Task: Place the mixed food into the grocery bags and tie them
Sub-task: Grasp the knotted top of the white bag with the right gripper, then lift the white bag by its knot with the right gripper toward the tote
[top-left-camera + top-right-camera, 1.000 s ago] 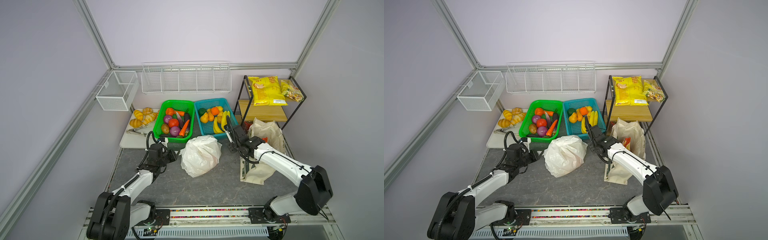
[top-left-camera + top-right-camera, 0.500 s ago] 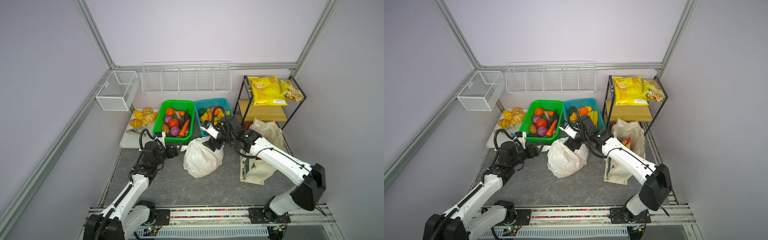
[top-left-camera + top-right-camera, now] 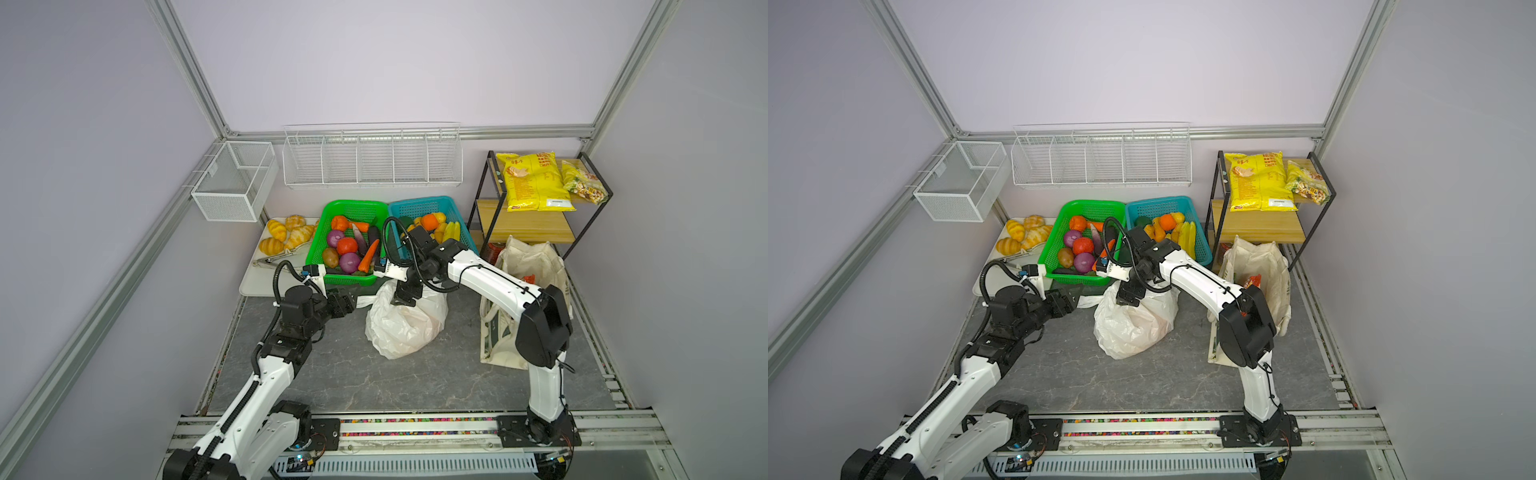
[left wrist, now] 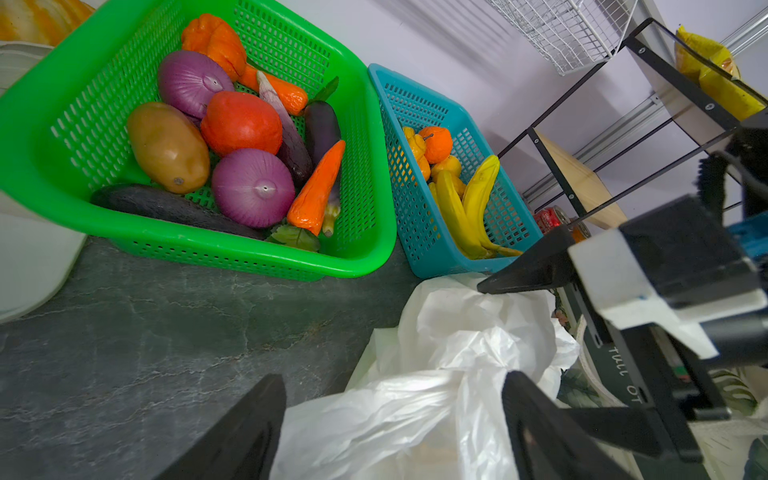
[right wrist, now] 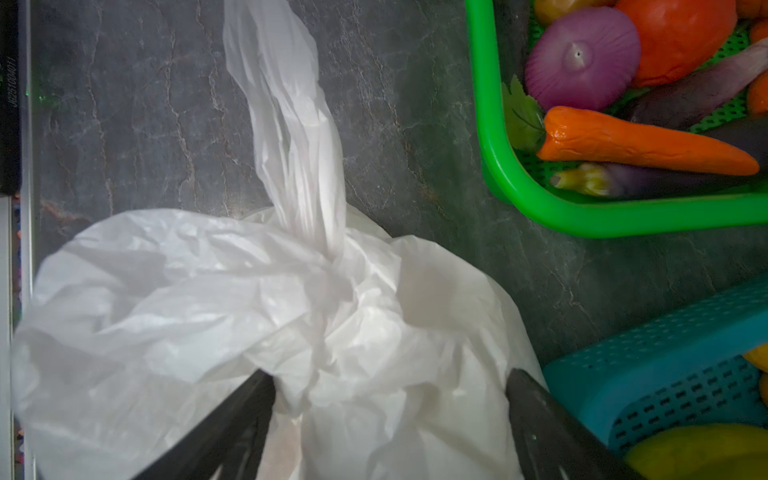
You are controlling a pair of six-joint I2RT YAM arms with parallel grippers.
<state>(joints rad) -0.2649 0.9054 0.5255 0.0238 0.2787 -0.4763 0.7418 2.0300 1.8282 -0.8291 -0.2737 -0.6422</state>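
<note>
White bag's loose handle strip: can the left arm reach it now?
Likely yes. The left gripper is open at the handle strip, which appears to lie between its fingers; the right gripper sits open over the white bag, off that strip.

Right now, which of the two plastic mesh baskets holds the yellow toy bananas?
The teal plastic basket next to the black-framed wooden shelf. The green plastic basket holds purple onions and an orange carrot instead.
</note>
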